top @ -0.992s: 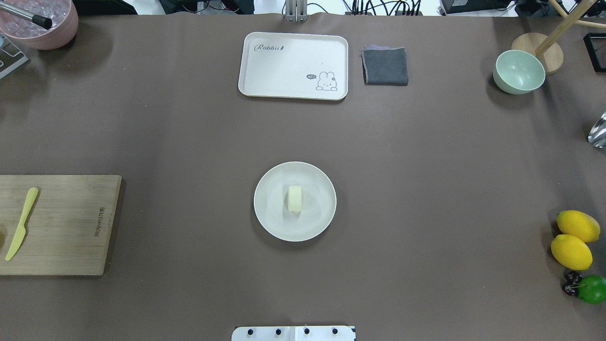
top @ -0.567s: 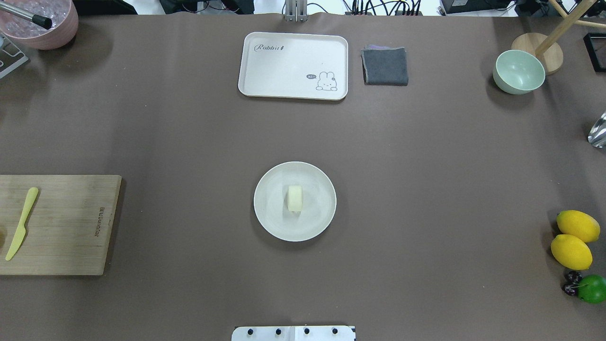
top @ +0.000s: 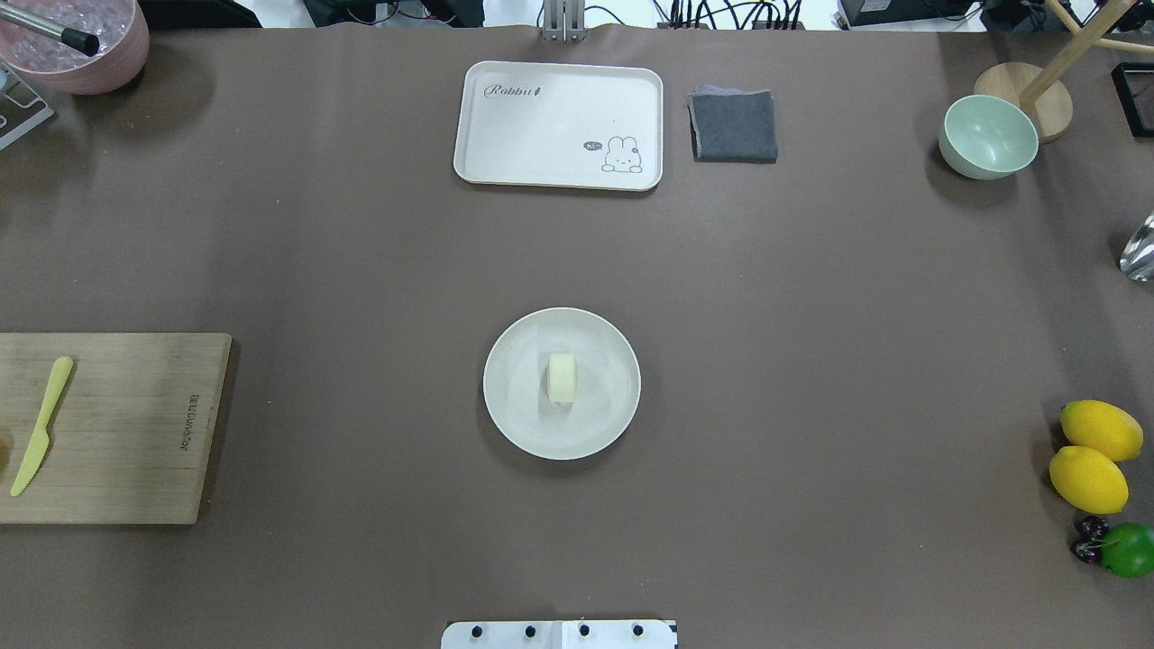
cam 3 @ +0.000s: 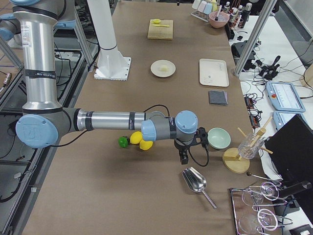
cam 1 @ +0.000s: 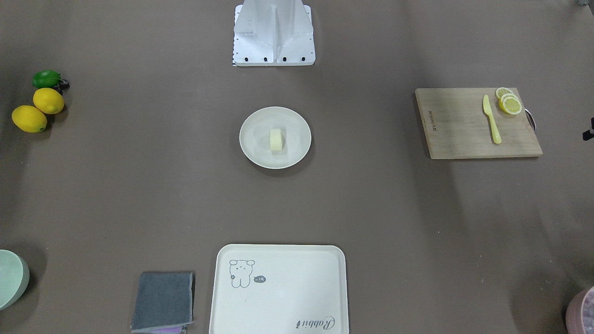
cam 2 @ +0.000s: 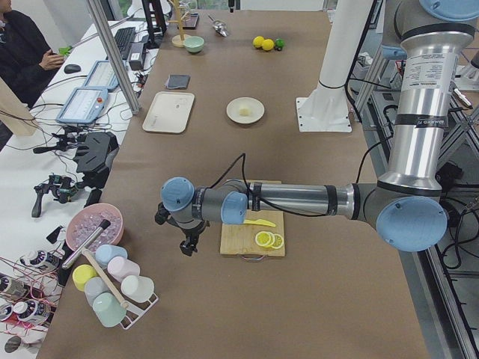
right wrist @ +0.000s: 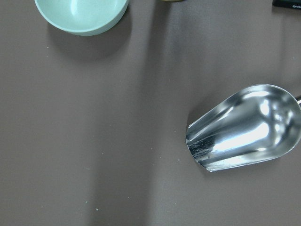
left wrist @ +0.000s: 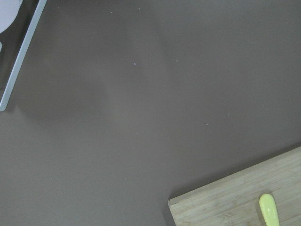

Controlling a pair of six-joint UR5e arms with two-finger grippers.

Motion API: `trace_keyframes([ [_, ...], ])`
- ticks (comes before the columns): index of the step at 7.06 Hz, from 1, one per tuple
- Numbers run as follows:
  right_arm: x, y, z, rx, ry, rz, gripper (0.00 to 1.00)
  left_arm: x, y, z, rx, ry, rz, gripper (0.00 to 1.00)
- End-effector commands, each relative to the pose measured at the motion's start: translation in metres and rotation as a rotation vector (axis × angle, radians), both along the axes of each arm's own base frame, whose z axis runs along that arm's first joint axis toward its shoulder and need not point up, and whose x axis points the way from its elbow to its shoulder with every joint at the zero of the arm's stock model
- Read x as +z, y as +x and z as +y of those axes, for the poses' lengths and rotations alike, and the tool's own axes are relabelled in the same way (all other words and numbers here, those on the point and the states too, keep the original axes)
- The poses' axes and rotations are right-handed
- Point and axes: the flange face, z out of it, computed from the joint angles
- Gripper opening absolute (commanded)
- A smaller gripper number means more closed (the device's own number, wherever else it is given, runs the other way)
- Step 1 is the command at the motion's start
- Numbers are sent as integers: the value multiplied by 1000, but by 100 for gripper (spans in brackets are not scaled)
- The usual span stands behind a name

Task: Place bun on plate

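The small cream bun [top: 562, 378] stands on its edge in the middle of the round cream plate [top: 507, 416], near the table's centre; the front-facing view shows the same bun [cam 1: 276, 139] and plate [cam 1: 252, 149]. No gripper is near them. My left gripper [cam 2: 188, 244] hangs over the table's left end beside the cutting board. My right gripper [cam 3: 183, 156] hangs over the right end near the scoop. Both show only in the side views, and both are open.
A rabbit tray [top: 558, 124] and grey cloth [top: 734, 125] lie at the far side. The cutting board [top: 135, 428] carries a yellow knife [top: 40, 425] and lemon slices [cam 1: 509, 103]. At the right are a green bowl [top: 988, 137], lemons [top: 1093, 455], a lime [top: 1127, 550] and a metal scoop [right wrist: 247, 127].
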Motion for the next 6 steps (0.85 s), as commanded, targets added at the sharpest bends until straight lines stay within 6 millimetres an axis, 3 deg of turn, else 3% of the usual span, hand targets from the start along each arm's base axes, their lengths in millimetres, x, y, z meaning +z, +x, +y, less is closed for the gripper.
trace_keyframes([
  [1,-4,1,-3,0,11,6,100,0,-2,2,-4,-1,-2,98],
  [6,-2,-4,-4,-12,14,41,100,5,-9,0,-68,-42,-112,98],
])
